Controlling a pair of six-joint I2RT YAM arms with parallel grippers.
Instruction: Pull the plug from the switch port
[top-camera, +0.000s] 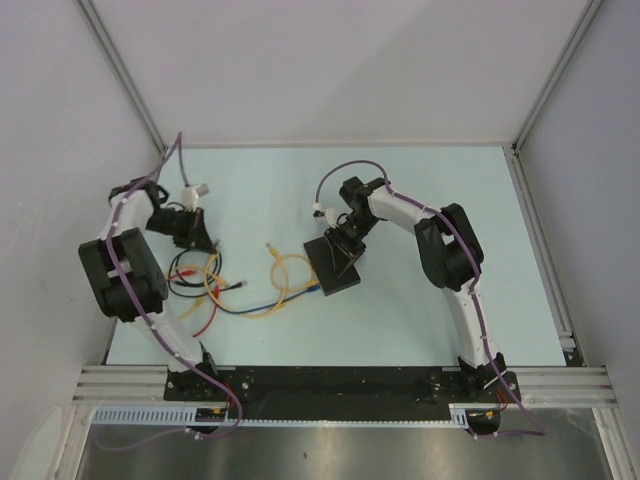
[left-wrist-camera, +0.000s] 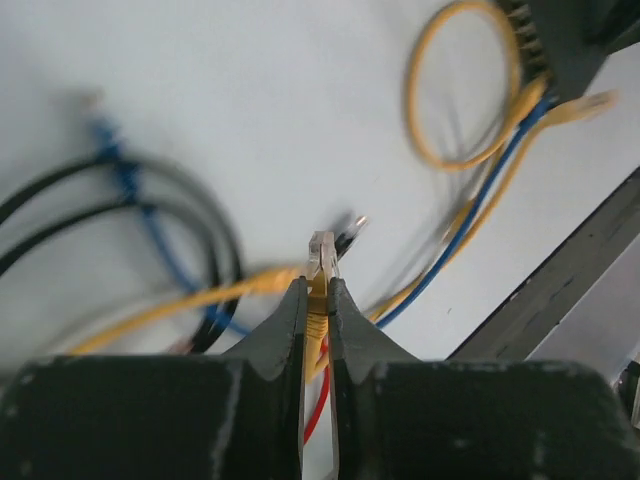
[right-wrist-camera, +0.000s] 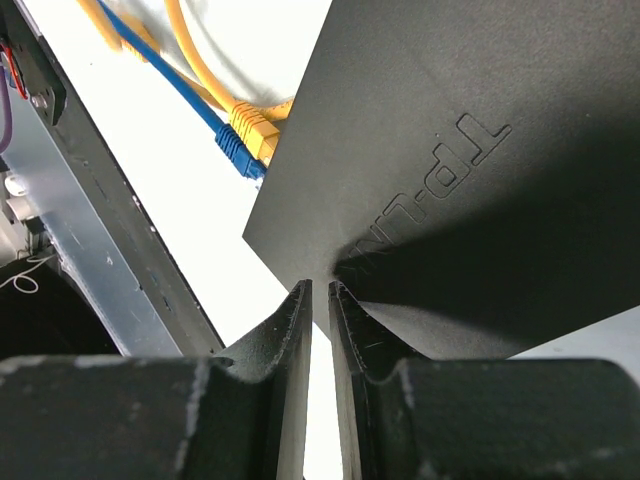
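The black switch (top-camera: 333, 264) lies flat mid-table; its lid carries a raised logo (right-wrist-camera: 450, 150). My right gripper (right-wrist-camera: 320, 290) is shut, and its tips rest on the lid near one corner, with nothing between the fingers. A blue plug (right-wrist-camera: 232, 150) and a yellow plug (right-wrist-camera: 255, 130) sit in the sockets on the switch's narrow edge. My left gripper (left-wrist-camera: 318, 292) is shut on a yellow cable's plug (left-wrist-camera: 322, 250), whose clear tip sticks out past the fingertips. That plug is well away from the switch (left-wrist-camera: 560, 40), over the cable tangle at the left (top-camera: 200, 240).
Loose black, red, blue and yellow cables (top-camera: 205, 285) lie tangled at the left. A yellow loop (top-camera: 290, 272) lies beside the switch. My left arm's white camera mount hangs at the back left. A black rail (top-camera: 330, 380) runs along the near edge, and walls close three sides.
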